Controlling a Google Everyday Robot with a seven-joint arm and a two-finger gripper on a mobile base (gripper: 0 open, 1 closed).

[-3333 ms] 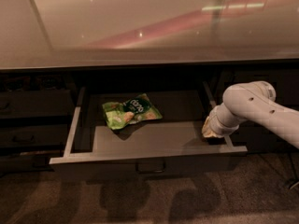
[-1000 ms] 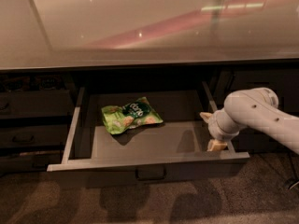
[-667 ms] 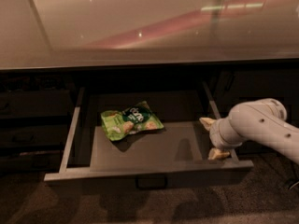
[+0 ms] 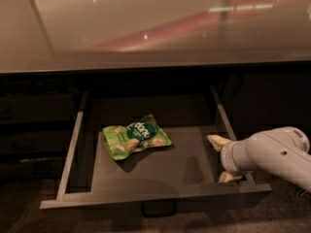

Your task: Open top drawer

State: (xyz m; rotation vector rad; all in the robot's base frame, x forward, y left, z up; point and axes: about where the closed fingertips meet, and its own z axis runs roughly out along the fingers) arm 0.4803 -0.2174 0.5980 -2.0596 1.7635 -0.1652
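Pulled further toward 6 o'clock than a moment ago: top drawer [image 4: 155,194], with its front lip lower in view and more of its flat floor laid bare. Carried along inside it, nearer 6 o'clock too: snack bag [image 4: 135,136]. Drawn back with them toward 4 o'clock: gripper [image 4: 223,159] and arm [image 4: 272,152].

Across 12 o'clock, spanning the whole width: glossy countertop [image 4: 146,28], smooth, streaked with pink and pale reflections. At 9 o'clock, under it: narrower drawer fronts [image 4: 34,106], dark and matte, hard to make out in shadow.

Next, filling the middle from 9 to 3 o'clock: top drawer again, long and shallow, wide open, with thin straight grey side walls, a dark smooth bottom and a grey front rim. Below the rim at 6 o'clock: small dark loop handle [image 4: 159,210].

Lying flat on the drawer floor just left of centre, clear of every wall: crinkled green foil bag, round dark logo up, tilted a little. Nothing else seen in the drawer apart from the gripper's tips.

At 4 o'clock, inside the drawer's front right corner, close beside the right wall: gripper with cream fingers [image 4: 218,141] spread wide, one tip toward 12 o'clock, the other near the front rim, clamped on nothing. Behind it, running off toward 3 o'clock: rounded, smooth white arm.

At 2 o'clock: plain dark cabinet door [image 4: 272,101].
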